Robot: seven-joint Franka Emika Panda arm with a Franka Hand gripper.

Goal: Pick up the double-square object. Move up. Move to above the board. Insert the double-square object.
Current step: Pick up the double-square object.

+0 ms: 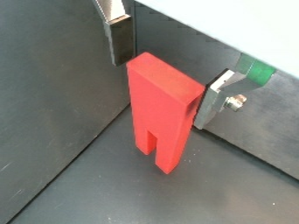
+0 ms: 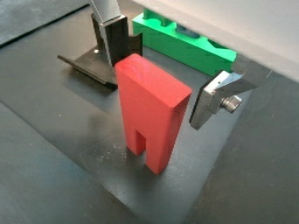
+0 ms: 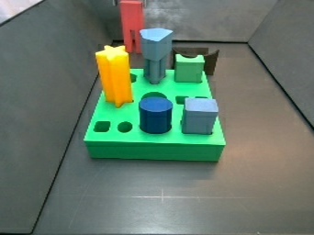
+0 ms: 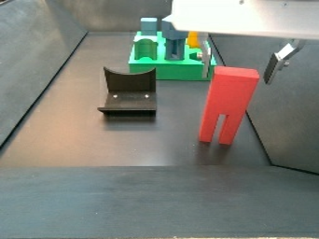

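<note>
The double-square object is a tall red block with two square legs. It stands upright on the dark floor, apart from the board, and shows in both wrist views and both side views. My gripper is open and straddles the block's top, with one silver finger on each side and a gap to each face. The green board lies beyond the block.
The board holds a yellow star column, a grey-blue column, a dark blue cylinder, a grey-blue cube and a green piece. The fixture stands left of the block. Grey walls enclose the floor.
</note>
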